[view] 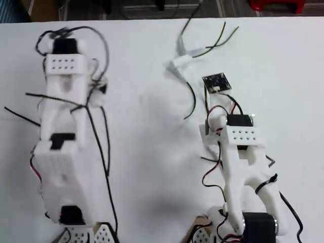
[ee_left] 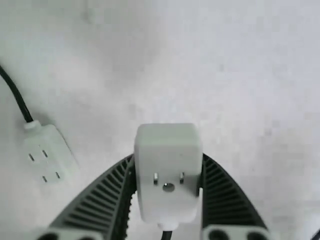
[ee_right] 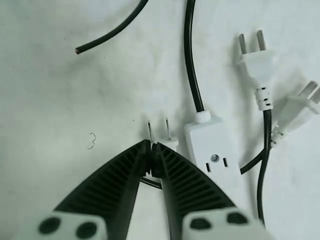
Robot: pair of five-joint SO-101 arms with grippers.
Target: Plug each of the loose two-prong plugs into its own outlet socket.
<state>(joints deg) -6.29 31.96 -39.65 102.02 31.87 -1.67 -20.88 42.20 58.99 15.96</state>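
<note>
My left gripper point(ee_left: 167, 200) is shut on a white outlet block point(ee_left: 167, 170) with two slots and a round hole, held just above the white table. A second white outlet point(ee_left: 47, 156) on a black cord lies beside it. My right gripper point(ee_right: 151, 149) is shut low over the table. A white two-prong plug point(ee_right: 169, 142) pokes out from under its tips, and I cannot tell whether it is gripped. Right next to that plug lies a white outlet point(ee_right: 212, 160) on a black cord. Two more loose plugs point(ee_right: 257, 60) point(ee_right: 300, 105) lie farther off.
From above, the left arm point(view: 63, 126) and right arm point(view: 243, 152) stand side by side on the white table point(view: 147, 152). White plugs with black cords point(view: 179, 63) lie at the far middle, near a small black board point(view: 216, 82). A loose cord end point(ee_right: 110, 35) lies nearby.
</note>
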